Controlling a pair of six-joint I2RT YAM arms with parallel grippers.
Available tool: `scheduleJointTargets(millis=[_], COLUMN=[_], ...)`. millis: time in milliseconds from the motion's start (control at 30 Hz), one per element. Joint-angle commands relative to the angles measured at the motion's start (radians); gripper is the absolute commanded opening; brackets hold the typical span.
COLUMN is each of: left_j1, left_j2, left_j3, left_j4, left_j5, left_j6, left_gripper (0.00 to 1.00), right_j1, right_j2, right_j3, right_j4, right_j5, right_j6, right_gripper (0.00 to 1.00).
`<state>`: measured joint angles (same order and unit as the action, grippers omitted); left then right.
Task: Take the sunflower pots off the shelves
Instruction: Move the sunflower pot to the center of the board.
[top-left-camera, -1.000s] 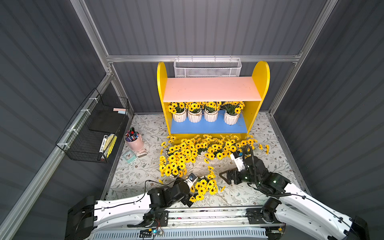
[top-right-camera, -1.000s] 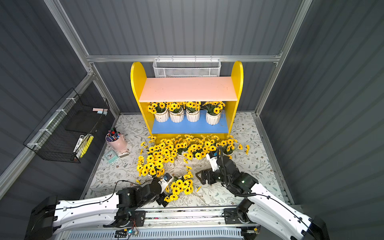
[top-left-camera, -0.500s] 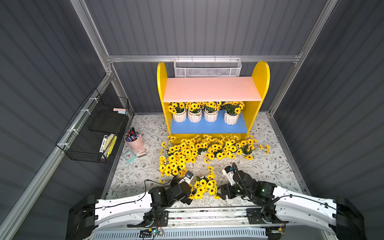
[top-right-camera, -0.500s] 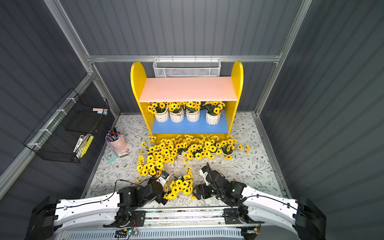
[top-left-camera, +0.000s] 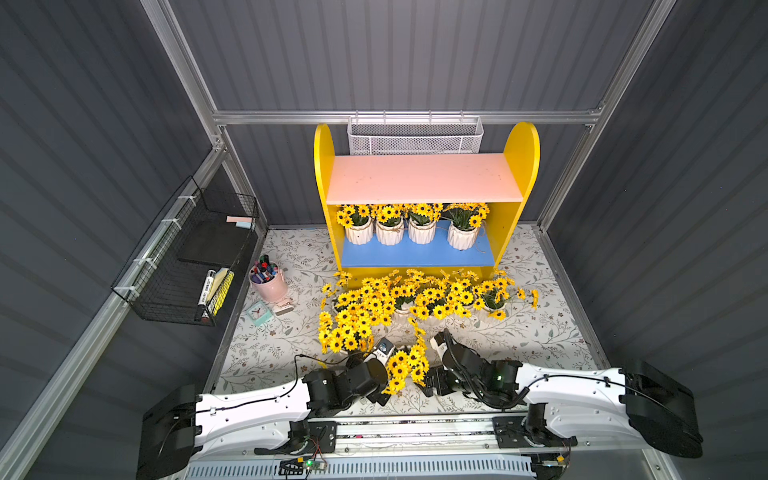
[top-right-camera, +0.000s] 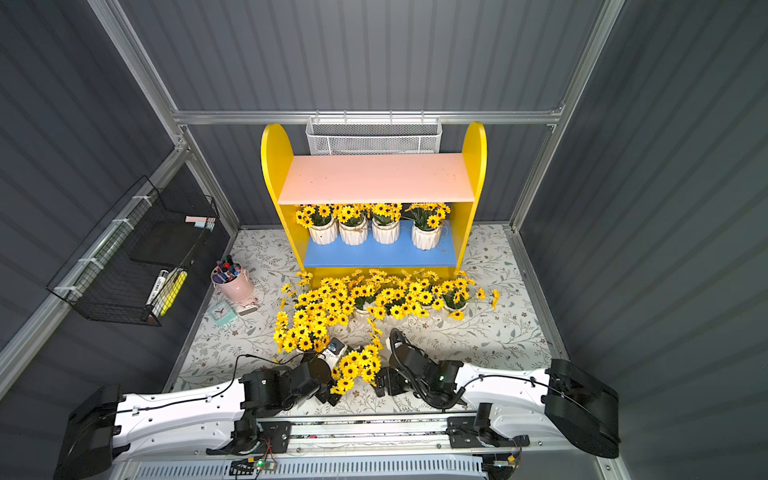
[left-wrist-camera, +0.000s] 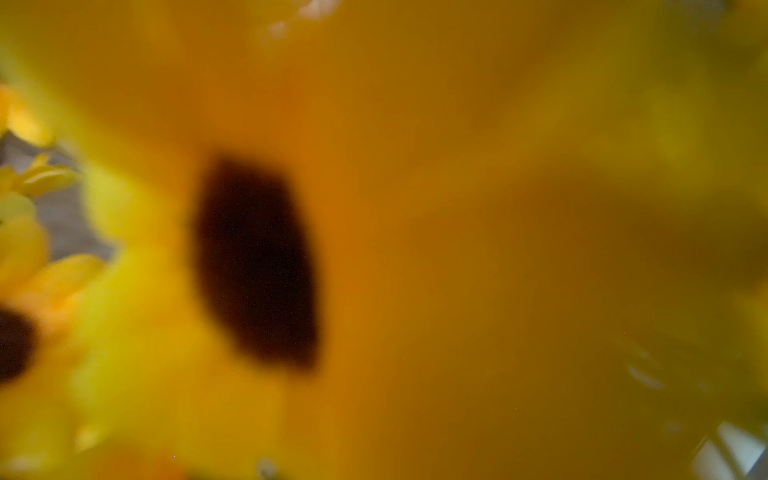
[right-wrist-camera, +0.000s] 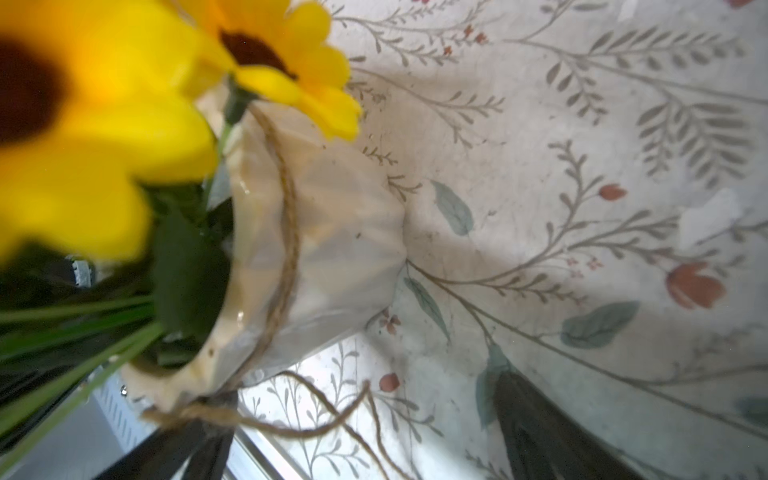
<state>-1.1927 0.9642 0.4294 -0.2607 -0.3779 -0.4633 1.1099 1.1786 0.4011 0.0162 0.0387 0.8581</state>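
Note:
The yellow shelves (top-left-camera: 324, 174) (top-right-camera: 270, 166) have a bare pink upper board. Several sunflower pots (top-left-camera: 390, 232) (top-right-camera: 353, 232) stand in a row on the blue lower board. Many more sunflower pots (top-left-camera: 399, 299) crowd the floral mat in front. One pot (top-left-camera: 405, 365) (right-wrist-camera: 332, 232) stands upright on the mat between both grippers, twine round its rim. My left gripper (top-left-camera: 380, 397) reaches under its flowers with the jaws wide. Blurred petals (left-wrist-camera: 374, 208) fill the left wrist view. My right gripper (top-left-camera: 430, 380) (right-wrist-camera: 361, 440) is open just short of the pot, only loose twine between its fingers (right-wrist-camera: 540, 428).
A pink cup of markers (top-left-camera: 269, 284) and a small teal clock (top-left-camera: 259, 312) sit left of the flowers. A black wire rack (top-left-camera: 187, 257) hangs on the left wall and a white mesh basket (top-left-camera: 415, 137) behind the shelves. The arms' rail (top-left-camera: 415, 428) runs along the front.
My right arm has drawn back from the floor pots near the shelves to the front pot and its jaws have widened. The left arm has stayed by that pot.

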Motion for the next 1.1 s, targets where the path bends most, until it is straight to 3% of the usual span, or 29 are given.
scheduleJointTargets(millis=[0,233,533,1067], left_j1=[-0.002,-0.002,-0.002,-0.002], left_j2=[0.013,0.004,-0.079,-0.199], left_j3=[0.034,0.034,0.076,0.319], left_j4=[0.005,-0.012,-0.14,-0.4], left_j5=[0.019,0.021,-0.024,-0.138], left_j6=[0.032,0.029,0.011,0.074], left_gripper=[0.99,0.99,0.99,0.99], right_j1=[0.002,-0.012,-0.067,-0.086], right_j2=[0.017,0.144,0.254,0.349], right_j3=[0.035,0.127,0.202,0.259], right_j4=[0.036,0.084,0.141,0.2], right_j5=[0.13,0.156,0.102,0.037], right_j6=[0.079,0.044,-0.014,-0.033], right_gripper=[0.99,0.99,0.99,0.99])
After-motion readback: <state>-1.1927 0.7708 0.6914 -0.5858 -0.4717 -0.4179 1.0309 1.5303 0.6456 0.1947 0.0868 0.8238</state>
